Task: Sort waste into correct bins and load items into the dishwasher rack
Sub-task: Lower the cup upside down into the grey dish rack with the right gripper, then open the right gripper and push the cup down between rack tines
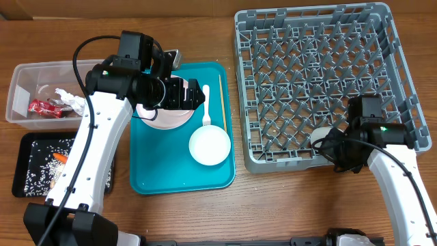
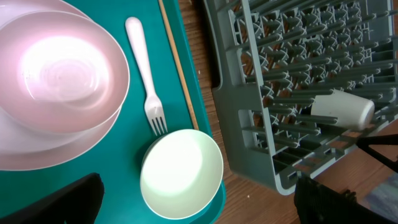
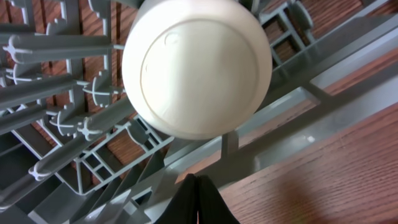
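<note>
Since the right tool (image 3: pixel 198 202) is clenched on nothing at the near wall of the rack (image 1: pixel 280 164), the cup (image 3: pixel 198 67) is judged loaded: it sits upside down inside, apart from the tool. The left tool (image 1: pixel 194 94) is held fully released above the pink bowl (image 2: pixel 59 71), stacked on the plate (image 2: pixel 37 152) on the teal tray (image 1: pixel 177 181); the wide spread suits that rim. Fork (image 2: pixel 146 74), white bowl (image 2: pixel 180 174) and chopsticks (image 2: pixel 177 68) lie beside it, not yet loaded.

No legible text, label, brand, number or sign appears in any view. Any print on the red snack wrapper (image 1: pixel 43 106) inside the clear tub (image 1: pixel 20 75) is too small to resolve. The cup (image 3: pixel 196 68) base bears a small moulded mark, which is illegible.
</note>
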